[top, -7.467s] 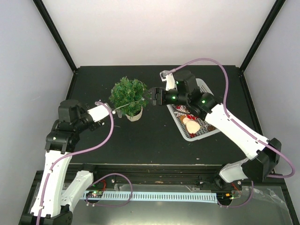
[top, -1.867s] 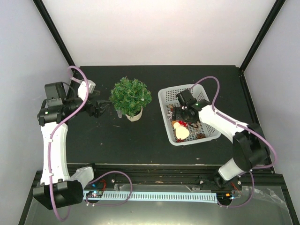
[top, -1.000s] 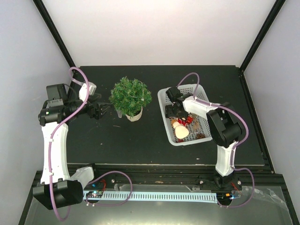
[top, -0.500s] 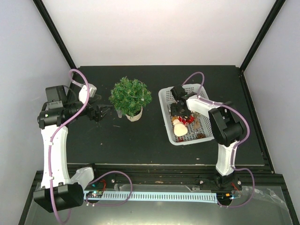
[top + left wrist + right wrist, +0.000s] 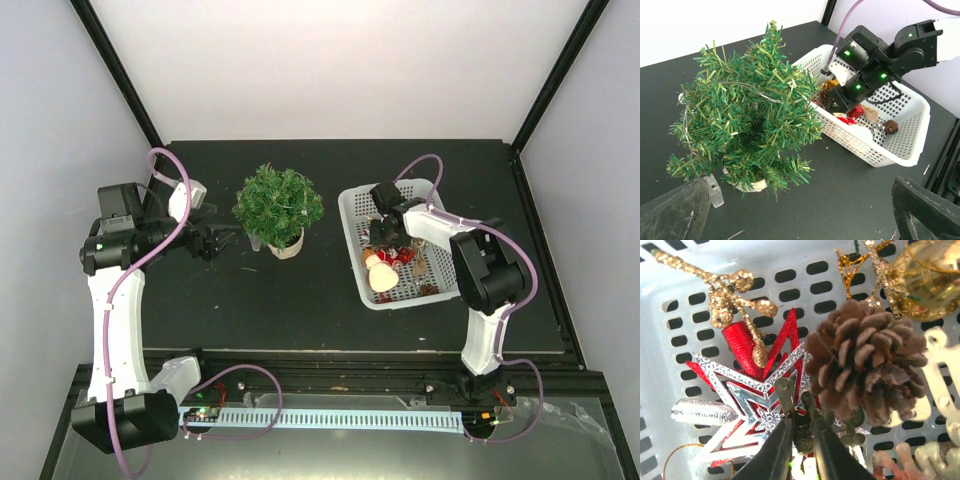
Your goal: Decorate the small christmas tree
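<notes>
Left arm beside the tree, right arm down in the basket.

I see the left gripper [image 5: 218, 240] with its jaws wide apart and nothing between them, over the left part of the tabletop [image 5: 300, 300], just left of the small christmas tree [image 5: 278, 205]. The tree stands upright in its white pot [image 5: 286, 247], left of the middle and toward the far edge. The white basket [image 5: 349, 225] sits toward the right edge. Inside it the right gripper [image 5: 802, 440] points down between a silver-and-red star [image 5: 747, 390] and a pine cone [image 5: 865, 360]. Its fingers nearly meet around a thin metal hanger [image 5: 786, 392]; I cannot tell whether they pinch it.
</notes>
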Action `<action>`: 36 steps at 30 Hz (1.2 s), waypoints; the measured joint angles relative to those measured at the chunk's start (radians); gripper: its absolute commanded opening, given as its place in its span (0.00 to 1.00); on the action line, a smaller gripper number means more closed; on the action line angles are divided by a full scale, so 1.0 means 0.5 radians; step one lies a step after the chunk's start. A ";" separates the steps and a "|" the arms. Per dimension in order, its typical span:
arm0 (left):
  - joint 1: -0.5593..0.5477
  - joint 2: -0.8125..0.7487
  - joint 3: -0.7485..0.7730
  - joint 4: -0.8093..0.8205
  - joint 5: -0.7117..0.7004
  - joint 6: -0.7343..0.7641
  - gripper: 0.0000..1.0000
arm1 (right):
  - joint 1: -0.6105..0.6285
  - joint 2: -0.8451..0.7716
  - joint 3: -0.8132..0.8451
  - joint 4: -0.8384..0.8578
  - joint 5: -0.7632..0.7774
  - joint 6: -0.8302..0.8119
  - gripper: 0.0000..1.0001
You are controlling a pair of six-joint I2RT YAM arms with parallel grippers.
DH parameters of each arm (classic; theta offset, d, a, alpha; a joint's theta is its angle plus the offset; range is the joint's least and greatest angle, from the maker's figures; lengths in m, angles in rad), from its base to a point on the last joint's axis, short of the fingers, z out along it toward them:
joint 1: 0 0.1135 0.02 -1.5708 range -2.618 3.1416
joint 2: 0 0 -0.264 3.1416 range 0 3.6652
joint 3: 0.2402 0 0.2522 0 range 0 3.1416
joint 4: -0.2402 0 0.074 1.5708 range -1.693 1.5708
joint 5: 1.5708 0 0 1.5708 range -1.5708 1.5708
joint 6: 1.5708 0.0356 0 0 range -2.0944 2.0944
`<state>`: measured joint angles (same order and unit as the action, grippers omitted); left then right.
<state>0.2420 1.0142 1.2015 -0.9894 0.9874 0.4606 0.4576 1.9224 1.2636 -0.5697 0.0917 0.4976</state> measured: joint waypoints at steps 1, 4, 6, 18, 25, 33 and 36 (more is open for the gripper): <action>0.000 0.000 0.000 -0.005 0.000 0.001 0.99 | -0.003 0.000 -0.001 0.005 -0.010 0.001 0.03; 0.000 0.000 0.000 -0.015 0.000 0.002 0.99 | -0.028 0.000 -0.002 0.030 -0.058 0.008 0.01; 0.000 0.000 0.000 -0.018 -0.001 0.002 0.99 | -0.055 -0.006 -0.022 0.063 -0.095 0.016 0.01; 0.000 0.000 0.000 -0.018 -0.002 0.001 0.99 | -0.180 -0.222 -0.086 -0.005 0.034 0.018 0.01; 0.000 -0.005 -0.024 -0.012 -0.001 0.000 0.99 | -0.184 -0.410 -0.039 -0.068 0.134 -0.021 0.52; 0.000 -0.014 -0.033 -0.012 -0.001 0.000 0.99 | -0.184 -0.336 -0.034 -0.071 0.053 -0.040 0.56; 0.000 -0.015 -0.033 -0.012 -0.001 0.000 0.99 | -0.184 -0.243 -0.024 -0.068 0.010 -0.040 0.56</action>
<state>0.2420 1.0065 1.1851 -0.9955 0.9871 0.4606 0.3656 1.8008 1.2518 -0.6037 0.0967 0.4774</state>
